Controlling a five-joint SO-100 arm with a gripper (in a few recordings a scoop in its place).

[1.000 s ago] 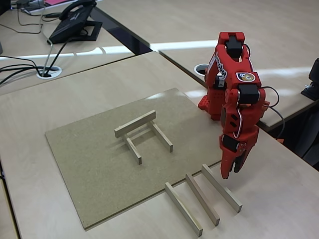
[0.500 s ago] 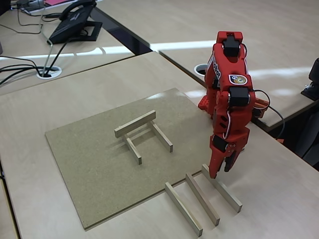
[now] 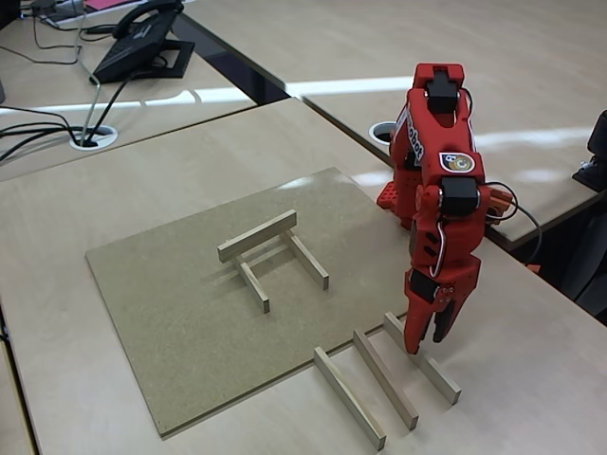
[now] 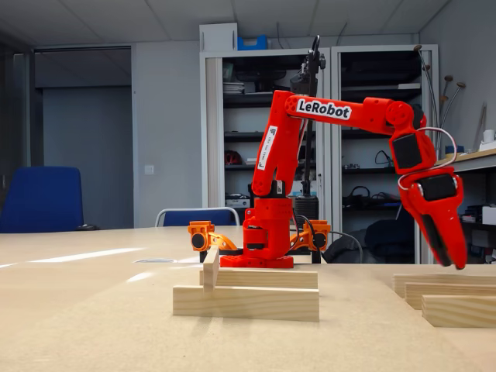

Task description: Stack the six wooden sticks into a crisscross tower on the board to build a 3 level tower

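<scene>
On the brown board two pale sticks lie parallel, and one stick lies across their far ends, forming a low tower. Three loose sticks lie side by side on the desk off the board's right corner. My red gripper points down just above the rightmost stick, near its far end. Its fingers stand a little apart with nothing between them. In the low side-on fixed view the gripper hangs above the loose sticks at the right.
The arm's red base stands behind the board's right corner. A desk phone and cables lie far back left. The desk's edge runs along the right, close behind the arm.
The gripper has swung left and dropped lower, ending over the rightmost loose stick. The sticks have not moved.
</scene>
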